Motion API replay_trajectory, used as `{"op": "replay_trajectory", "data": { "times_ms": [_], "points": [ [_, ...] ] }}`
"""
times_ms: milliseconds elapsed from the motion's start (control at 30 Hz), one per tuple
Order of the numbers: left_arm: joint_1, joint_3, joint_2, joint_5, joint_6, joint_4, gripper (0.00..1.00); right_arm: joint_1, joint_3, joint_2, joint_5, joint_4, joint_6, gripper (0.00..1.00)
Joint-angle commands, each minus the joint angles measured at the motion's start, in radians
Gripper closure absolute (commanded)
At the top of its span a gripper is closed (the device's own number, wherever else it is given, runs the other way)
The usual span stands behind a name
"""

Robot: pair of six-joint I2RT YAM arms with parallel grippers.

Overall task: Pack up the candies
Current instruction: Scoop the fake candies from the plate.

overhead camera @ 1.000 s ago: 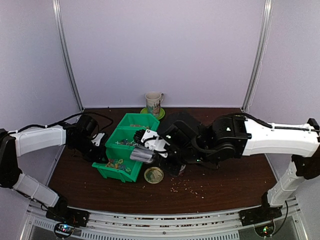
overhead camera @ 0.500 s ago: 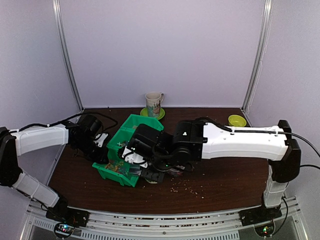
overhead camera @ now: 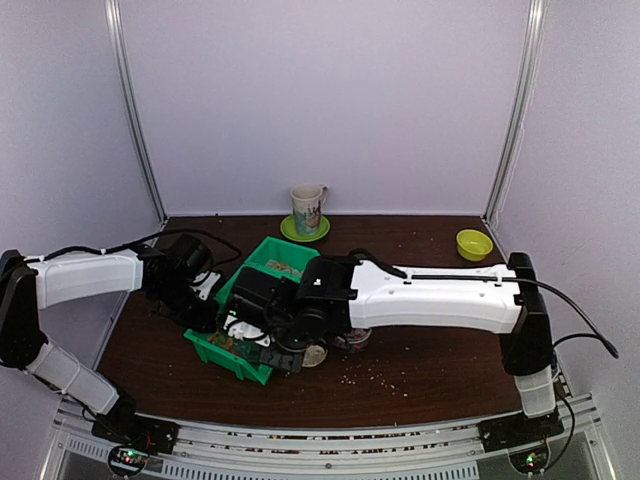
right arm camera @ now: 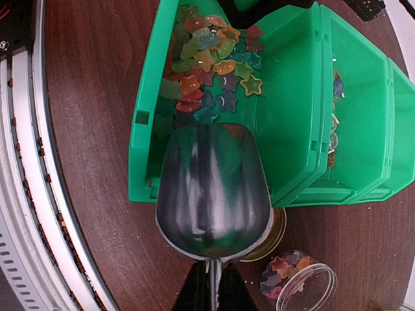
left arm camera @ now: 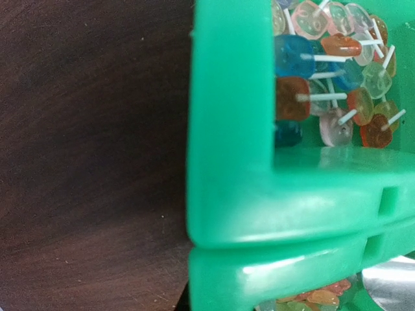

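Right arm [overhead camera: 430, 295] stretched farther left, its tool [right arm camera: 209, 285] clamping the scoop [right arm camera: 213, 188] over candies [right arm camera: 211, 65].

Tan lid [right arm camera: 277, 234] mostly hidden beneath scoop [right arm camera: 213, 191], jar [right arm camera: 299, 280] cut by bottom edge, right hand [right arm camera: 211, 286] barely in view

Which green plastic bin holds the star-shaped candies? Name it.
The end green plastic bin under the shiny metal scoop; star-shaped candies sit inside, while its neighbour holds lollipops.

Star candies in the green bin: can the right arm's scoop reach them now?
Probably yes: the scoop is over the green bin's open compartment, mouth toward the star candies, with nothing in between.
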Motion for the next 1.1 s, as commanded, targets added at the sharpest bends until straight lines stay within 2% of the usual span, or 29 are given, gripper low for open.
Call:
{"op": "replay_trajectory", "data": {
  "times_ms": [0, 367, 833, 967, 1067],
  "points": [
    [-0.01, 0.078, -0.025, 0.016, 0.006, 0.14, 1.0, -0.005, 0.054, 0.059, -0.03, -0.062, -0.007, 1.0],
    [-0.035, 0.072, 0.046, -0.033, -0.009, 0.137, 1.0, -0.028, 0.168, 0.204, -0.119, -0.007, 0.006, 1.0],
    [-0.035, 0.068, 0.054, 0.02, -0.003, 0.165, 1.0, -0.062, -0.076, 0.186, -0.132, 0.355, 0.053, 1.0],
    [-0.035, 0.066, 0.052, 0.05, 0.001, 0.174, 1.0, -0.071, -0.104, 0.186, -0.109, 0.413, 0.082, 1.0],
    [-0.035, 0.064, 0.043, 0.054, 0.001, 0.178, 1.0, -0.093, -0.101, 0.194, -0.084, 0.401, 0.167, 1.0]
  ]
}}
